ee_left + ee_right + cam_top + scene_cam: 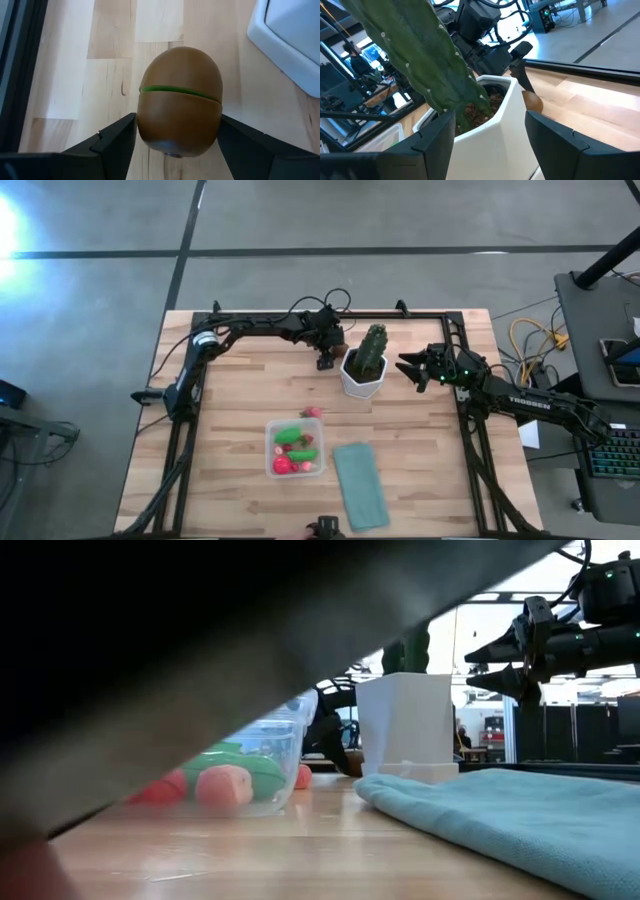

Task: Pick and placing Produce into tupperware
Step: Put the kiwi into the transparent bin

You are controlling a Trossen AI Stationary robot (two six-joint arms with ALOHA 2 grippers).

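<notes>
A brown egg-shaped kiwi [180,100] with a green seam lies on the far part of the table, just left of the white cactus pot [362,375]. My left gripper [325,363] is shut on it. The clear tupperware [295,450] stands near the table's middle front with red, green and pink produce inside. One small pink piece [313,412] lies on the wood at its far rim. My right gripper [410,370] hangs open to the right of the pot, holding nothing. My left gripper pinches the kiwi between its two fingers, one finger [117,137] on each of its opposite sides [142,125], below the green seam. The fingers slant down from the table's far left. The kiwi [532,101] is at table level; whether it is lifted clear I cannot tell.
The cactus [374,345] in its pot stands close to the right of the kiwi. A teal cloth-like rectangle [360,485] lies right of the tupperware at the front. A black frame [300,315] runs along the table's far and side edges.
</notes>
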